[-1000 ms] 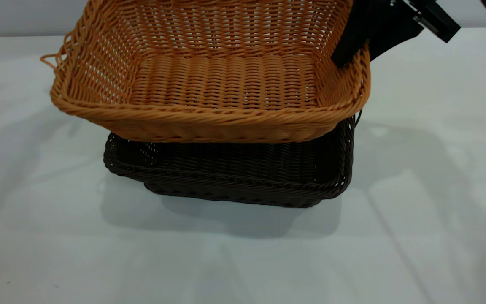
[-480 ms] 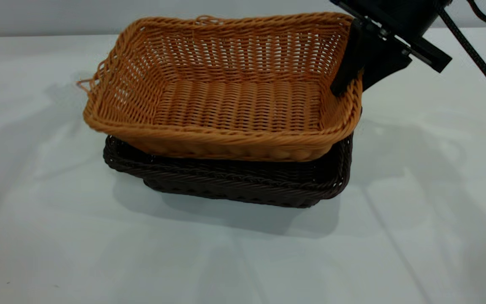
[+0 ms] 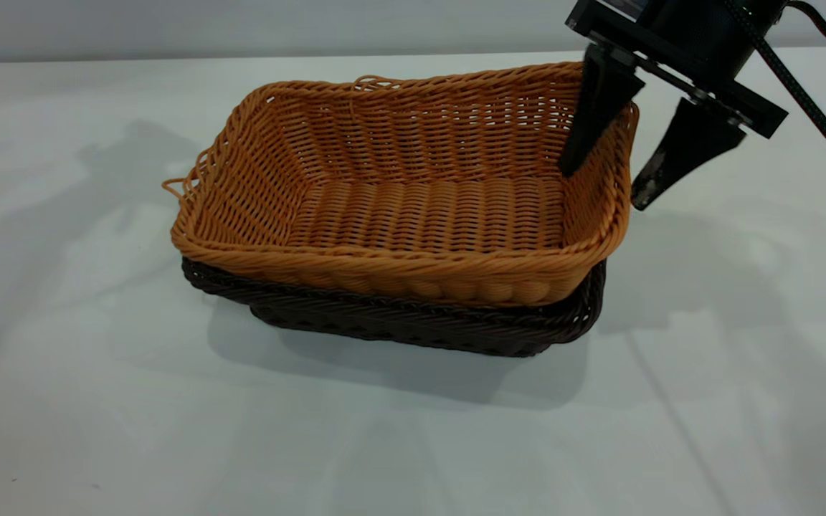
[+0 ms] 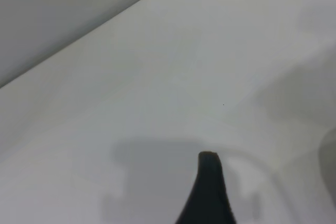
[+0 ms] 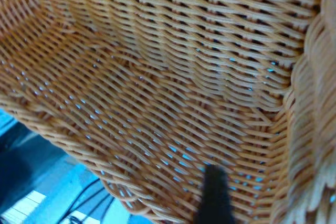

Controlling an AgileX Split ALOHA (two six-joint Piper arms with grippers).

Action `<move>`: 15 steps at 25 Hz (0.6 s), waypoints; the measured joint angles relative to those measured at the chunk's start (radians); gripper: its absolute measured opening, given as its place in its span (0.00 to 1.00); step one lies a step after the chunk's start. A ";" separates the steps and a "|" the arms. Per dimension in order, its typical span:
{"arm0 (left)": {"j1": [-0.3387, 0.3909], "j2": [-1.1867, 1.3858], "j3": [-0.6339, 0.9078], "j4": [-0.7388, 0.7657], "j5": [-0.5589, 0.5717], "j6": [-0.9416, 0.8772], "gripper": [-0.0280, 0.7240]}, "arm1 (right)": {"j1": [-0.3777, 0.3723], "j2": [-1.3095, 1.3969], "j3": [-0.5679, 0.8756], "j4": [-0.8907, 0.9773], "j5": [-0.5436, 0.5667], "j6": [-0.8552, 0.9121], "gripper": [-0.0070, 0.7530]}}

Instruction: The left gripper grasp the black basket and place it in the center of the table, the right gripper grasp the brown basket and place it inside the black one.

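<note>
The brown basket sits nested inside the black basket near the middle of the table; only the black one's rim and lower sides show. My right gripper is open and straddles the brown basket's right wall, one finger inside and one outside, gripping nothing. The right wrist view shows the brown basket's inside and one dark finger. My left gripper is out of the exterior view; its wrist view shows one finger over bare table, holding nothing.
The pale table spreads wide around the baskets on all sides. A loose strand loop sticks out at the brown basket's left end. The right arm's black cable hangs at the far right.
The brown basket has come down from above into the black basket. The right gripper, shut on its right wall before, has opened and let go.
</note>
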 joint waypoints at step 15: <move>0.000 -0.418 0.001 0.007 0.232 -0.117 0.76 | 0.000 -0.555 -0.166 -0.217 0.042 0.021 0.78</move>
